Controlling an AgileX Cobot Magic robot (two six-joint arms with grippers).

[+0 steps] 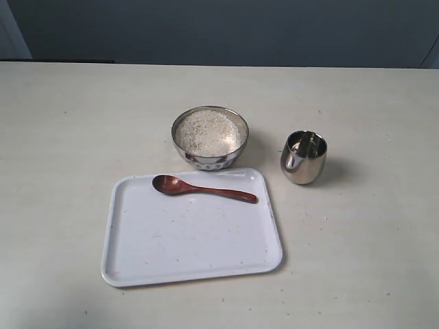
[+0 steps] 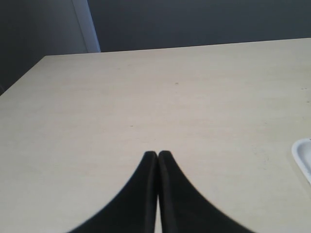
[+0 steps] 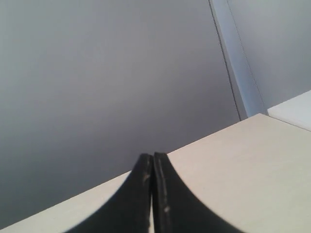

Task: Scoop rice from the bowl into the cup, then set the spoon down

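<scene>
Rice fills the bowl mid-surface; the cup stands just right of it, apart. The spoon lies on the white tray on the bowl's near side, scoop end to the left. The exterior view does not take in my hands, so I cannot place them against the bowl. My left hand is closed and empty over bare surface, a cut-off tray corner at its view's edge. My right hand is closed too.
</scene>
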